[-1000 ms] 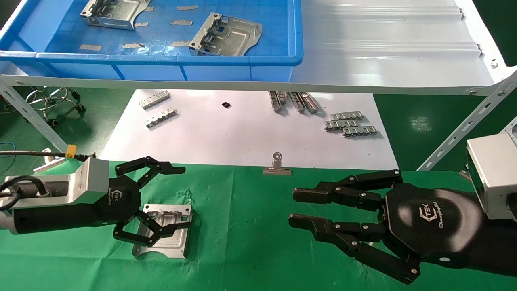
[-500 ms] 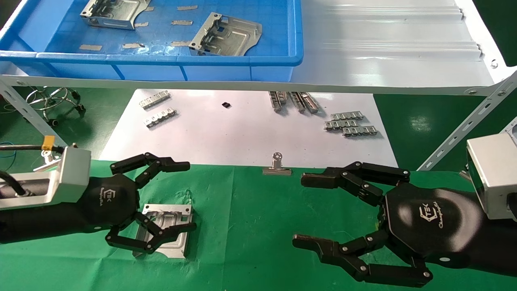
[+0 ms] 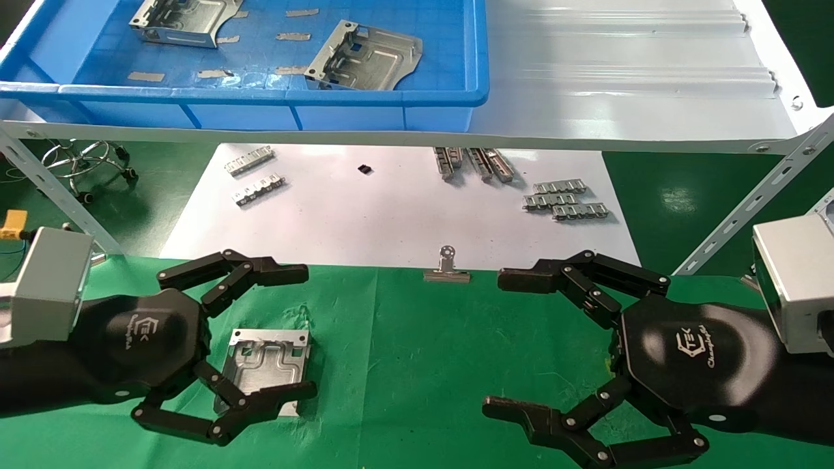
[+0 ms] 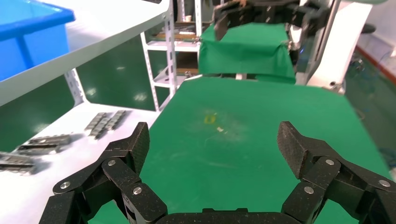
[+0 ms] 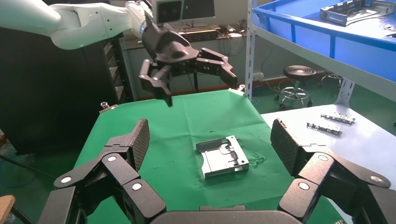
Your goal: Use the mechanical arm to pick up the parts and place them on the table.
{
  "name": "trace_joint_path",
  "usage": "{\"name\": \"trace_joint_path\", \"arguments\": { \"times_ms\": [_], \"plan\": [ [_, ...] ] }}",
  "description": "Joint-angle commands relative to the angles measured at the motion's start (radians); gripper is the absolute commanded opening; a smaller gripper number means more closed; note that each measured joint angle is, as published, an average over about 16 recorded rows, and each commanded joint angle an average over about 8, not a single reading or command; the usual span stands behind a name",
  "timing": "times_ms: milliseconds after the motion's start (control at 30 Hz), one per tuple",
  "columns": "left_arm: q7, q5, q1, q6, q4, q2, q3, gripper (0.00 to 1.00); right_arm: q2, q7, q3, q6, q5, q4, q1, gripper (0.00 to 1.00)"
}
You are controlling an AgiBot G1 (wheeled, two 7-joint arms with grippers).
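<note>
One silver-grey part (image 3: 267,361) lies flat on the green table (image 3: 404,365), free of both grippers; it also shows in the right wrist view (image 5: 223,157). My left gripper (image 3: 301,332) is open and empty, raised above the cloth beside the part; its lower finger overlaps the part's near edge in the head view. It hangs above the table in the right wrist view (image 5: 200,89). My right gripper (image 3: 502,344) is wide open and empty at the right, facing the part. Two more parts (image 3: 365,57) (image 3: 182,16) lie in the blue bin (image 3: 260,96).
The bin sits on a pale ribbed shelf (image 3: 619,78) with a slanted leg (image 3: 749,202). Behind the cloth lies a white sheet (image 3: 391,221) with small ladder-like strips (image 3: 565,200) (image 3: 257,176). A binder clip (image 3: 447,268) grips the cloth's far edge. A yellow mark (image 4: 209,119) shows on the cloth.
My left gripper has risen away from the part, staying open. My right gripper's fingers have spread from nearly together to wide open.
</note>
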Motion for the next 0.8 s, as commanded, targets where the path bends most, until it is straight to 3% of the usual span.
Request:
{"name": "trace_joint_path", "arguments": {
  "times_ms": [33,400,800],
  "plan": [
    [-0.033,-0.008,0.020,-0.003,-0.038,-0.009,-0.023,1.00,0.000,0.000,0.000,0.000,0.000,0.000,0.000,1.00],
    [-0.179,-0.045,0.110,-0.018,-0.213,-0.052,-0.129,1.00,0.000,0.000,0.000,0.000,0.000,0.000,0.000,1.00],
    [-0.182,-0.049,0.115,-0.021,-0.220,-0.055,-0.134,1.00,0.000,0.000,0.000,0.000,0.000,0.000,0.000,1.00]
  ]
}}
